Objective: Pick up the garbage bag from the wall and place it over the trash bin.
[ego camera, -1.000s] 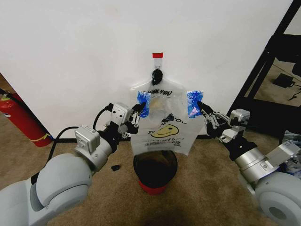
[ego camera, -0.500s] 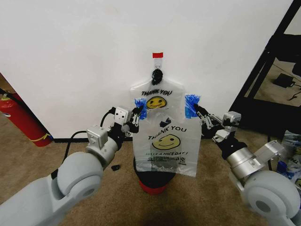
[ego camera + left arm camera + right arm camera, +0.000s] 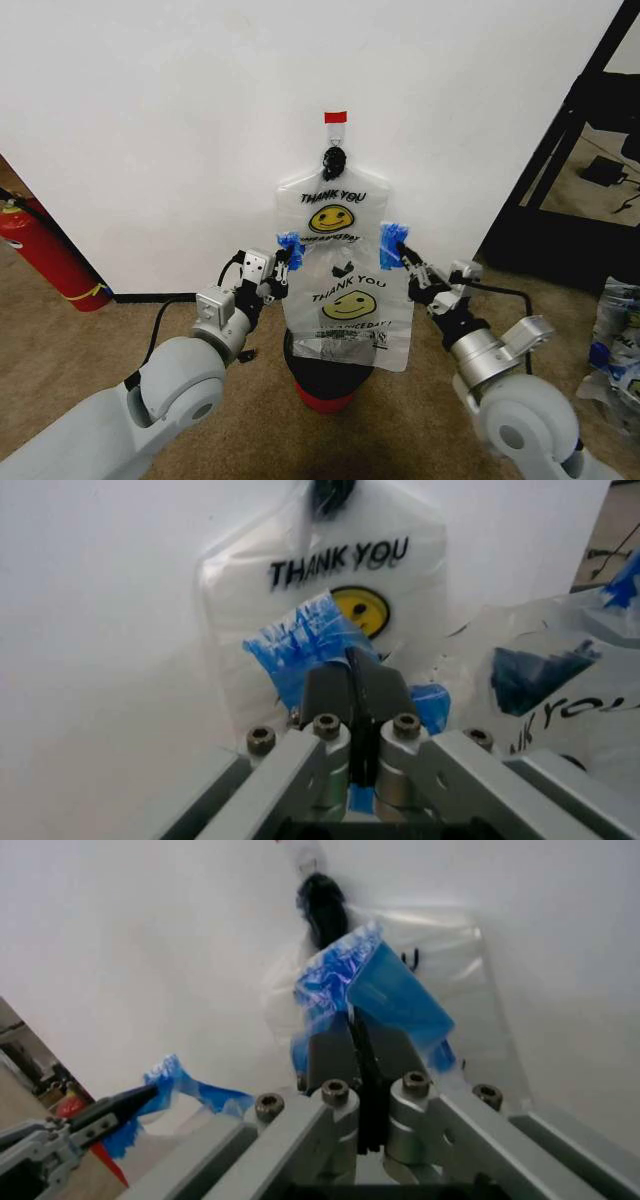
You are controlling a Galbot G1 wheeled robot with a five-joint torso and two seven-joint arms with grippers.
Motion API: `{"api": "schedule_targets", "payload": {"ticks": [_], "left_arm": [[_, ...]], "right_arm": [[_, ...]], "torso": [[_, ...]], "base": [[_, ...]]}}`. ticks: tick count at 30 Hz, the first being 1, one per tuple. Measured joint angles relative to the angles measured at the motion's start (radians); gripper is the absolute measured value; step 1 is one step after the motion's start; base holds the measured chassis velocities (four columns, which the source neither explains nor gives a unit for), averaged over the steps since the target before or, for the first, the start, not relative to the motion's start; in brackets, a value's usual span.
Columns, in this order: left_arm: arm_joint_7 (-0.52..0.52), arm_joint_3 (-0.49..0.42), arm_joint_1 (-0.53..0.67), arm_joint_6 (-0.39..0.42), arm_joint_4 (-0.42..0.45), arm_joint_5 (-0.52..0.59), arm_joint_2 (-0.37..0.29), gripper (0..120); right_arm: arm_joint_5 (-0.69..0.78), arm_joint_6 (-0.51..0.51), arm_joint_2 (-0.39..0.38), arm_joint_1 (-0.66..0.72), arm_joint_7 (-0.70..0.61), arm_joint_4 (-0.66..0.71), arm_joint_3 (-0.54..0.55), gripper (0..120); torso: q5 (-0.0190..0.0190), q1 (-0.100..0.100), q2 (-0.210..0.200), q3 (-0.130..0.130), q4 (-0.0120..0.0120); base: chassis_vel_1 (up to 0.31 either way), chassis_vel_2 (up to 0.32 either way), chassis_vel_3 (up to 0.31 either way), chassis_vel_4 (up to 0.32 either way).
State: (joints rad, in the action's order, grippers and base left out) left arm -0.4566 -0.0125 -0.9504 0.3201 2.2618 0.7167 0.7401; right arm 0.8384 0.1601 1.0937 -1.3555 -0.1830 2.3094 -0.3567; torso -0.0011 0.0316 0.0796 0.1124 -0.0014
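A red fire extinguisher (image 3: pixel 45 255) leans at the foot of the wall (image 3: pixel 150 130), far left. Next comes the left gripper (image 3: pixel 287 250), its fingers pressed together on the blue tape (image 3: pixel 290 247) of the garbage bag's (image 3: pixel 345 300) left handle; the left wrist view shows the tape (image 3: pixel 300 641) pinched flat between them. The bag hangs stretched between the two arms, in front of a second bag (image 3: pixel 335 205) that hangs from the black hook (image 3: pixel 334 160) below a bit of red tape (image 3: pixel 335 117). Its lower edge drapes over the trash bin (image 3: pixel 325 385), which stands on the carpet near the baseboard, directly below. The right gripper (image 3: pixel 403 255) pinches the right handle's blue tape (image 3: pixel 390 244) the same way, as the right wrist view confirms (image 3: pixel 375 994).

The main risk, as I judge it, is the thin plastic: the mouth looks nearly flat, so lowered as it is, the bag could land on the rim instead of around it. Pulling the handles apart too hard could tear the tape loose or slide it from the fingers. The light bin could also tip if the film snags its edge.
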Motion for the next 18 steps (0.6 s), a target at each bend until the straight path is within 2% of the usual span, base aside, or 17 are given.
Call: {"api": "schedule_targets", "payload": {"ticks": [4,12,18], "left_arm": [[0.008,0.02,-0.052,-0.018,-0.008,-0.025,0.0,0],[0.012,0.039,-0.161,-0.06,-0.065,-0.098,0.077,0],[0.013,0.056,-0.263,-0.086,-0.088,-0.145,0.122,0]], "right_arm": [[0.0,-0.013,0.018,-0.014,0.003,-0.027,0.01,0],[-0.071,-0.05,0.089,-0.032,0.034,-0.132,0.096,0],[-0.117,-0.065,0.096,-0.06,0.041,-0.181,0.111,0]], "torso": [[0.0002,0.0,0.0,0.0,-0.0001],[0.0001,0.0,0.0,0.0,-0.0001],[0.0001,0.0,0.0,0.0,0.0]], "base": [[0.0,0.0,0.0,0.0],[0.0,0.0,0.0,0.0],[0.0,0.0,0.0,0.0]]}}
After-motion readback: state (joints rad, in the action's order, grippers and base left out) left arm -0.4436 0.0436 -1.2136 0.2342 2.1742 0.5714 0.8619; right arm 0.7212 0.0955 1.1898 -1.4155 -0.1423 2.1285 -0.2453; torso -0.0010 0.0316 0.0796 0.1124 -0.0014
